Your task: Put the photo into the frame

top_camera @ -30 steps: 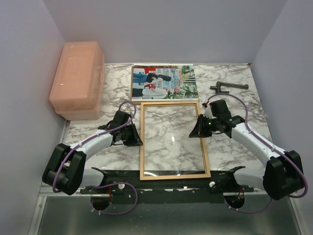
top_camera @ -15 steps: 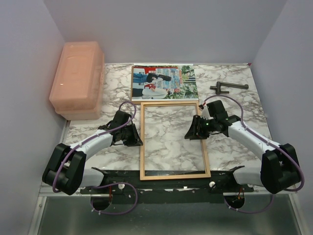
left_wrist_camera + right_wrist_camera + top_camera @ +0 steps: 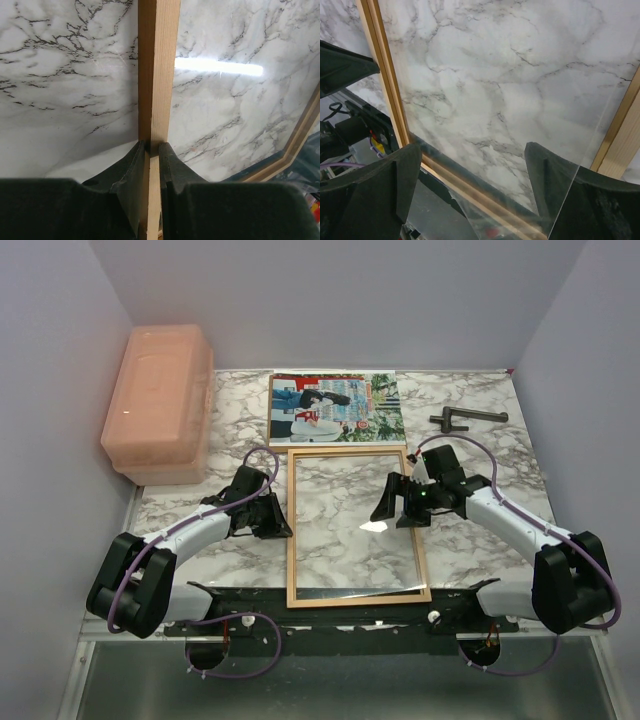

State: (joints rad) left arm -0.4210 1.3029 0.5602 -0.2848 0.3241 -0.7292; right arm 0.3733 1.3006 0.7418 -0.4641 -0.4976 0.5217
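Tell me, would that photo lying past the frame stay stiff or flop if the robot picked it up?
The photo looks sheet-thin, so it would probably droop if lifted by one edge. It lies flat on the marble table, so getting under it may be hard. That smooth-looking top probably lets it slide when pushed.

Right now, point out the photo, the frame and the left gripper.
the photo (image 3: 337, 408), top view, print's centre.
the frame (image 3: 159, 65), left wrist view, its clamped rail.
the left gripper (image 3: 151, 150), left wrist view, between its fingertips.
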